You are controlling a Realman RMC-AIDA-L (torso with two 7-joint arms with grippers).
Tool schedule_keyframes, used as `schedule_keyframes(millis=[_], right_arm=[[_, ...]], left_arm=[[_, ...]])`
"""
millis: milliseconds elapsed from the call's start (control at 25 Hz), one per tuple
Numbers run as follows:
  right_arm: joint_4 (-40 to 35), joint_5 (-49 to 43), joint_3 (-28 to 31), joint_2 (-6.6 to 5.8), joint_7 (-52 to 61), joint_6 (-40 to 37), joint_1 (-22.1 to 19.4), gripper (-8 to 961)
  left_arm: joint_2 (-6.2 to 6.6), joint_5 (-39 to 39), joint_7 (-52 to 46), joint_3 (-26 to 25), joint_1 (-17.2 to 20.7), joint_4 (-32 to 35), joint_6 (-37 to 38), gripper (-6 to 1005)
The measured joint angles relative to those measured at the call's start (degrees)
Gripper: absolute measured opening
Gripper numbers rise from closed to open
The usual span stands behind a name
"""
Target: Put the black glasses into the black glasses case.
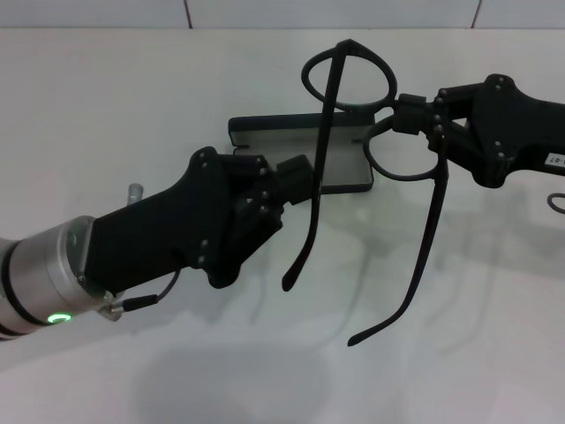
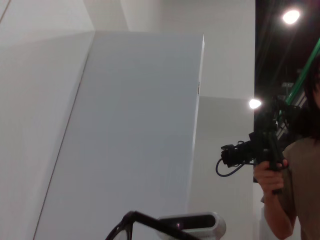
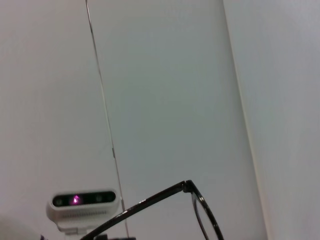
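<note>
The black glasses [image 1: 353, 79] hang in the air above the table with both temple arms unfolded and pointing toward me. My right gripper [image 1: 413, 115] is shut on the frame at the bridge, between the two lenses. My left gripper [image 1: 305, 174] reaches in from the left, and its tip is at the middle of the left temple arm [image 1: 318, 177]. The black glasses case [image 1: 291, 146] lies open on the table below and behind the glasses, grey lining up. Part of the frame shows in the left wrist view [image 2: 131, 222] and in the right wrist view [image 3: 192, 200].
The white table [image 1: 132, 97] runs to a wall at the back. In the left wrist view a person [image 2: 295, 175] holds a camera at the right. A camera bar shows in the right wrist view [image 3: 84, 201].
</note>
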Motion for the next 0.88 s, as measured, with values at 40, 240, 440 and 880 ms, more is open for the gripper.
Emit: schedule_keyframes(millis=[40,240,440,880], right_arm=[[0.0,0.0,0.0,0.0,0.0,0.0,0.0,35],[1.28,0.14,0.29,0.08,-0.08,-0.87,1.83,35],[2.59,0.25,0.19,0.19,-0.11,-2.02,3.11,35],[5.96,-0.4,0.24,-0.21,-0.17,-2.88,3.14,34]], left_arm=[[0.01,0.09,0.5,0.02,-0.26,-0.63,-0.09,37],[0.05,0.03,1.85,0.04,-0.33,-1.65,-0.23,37],[0.08,-0.14,2.03,-0.03,0.1,-1.93,-0.43,38],[0.34,-5.3,1.76,0.29,2.11,-1.2,1.17,39]])
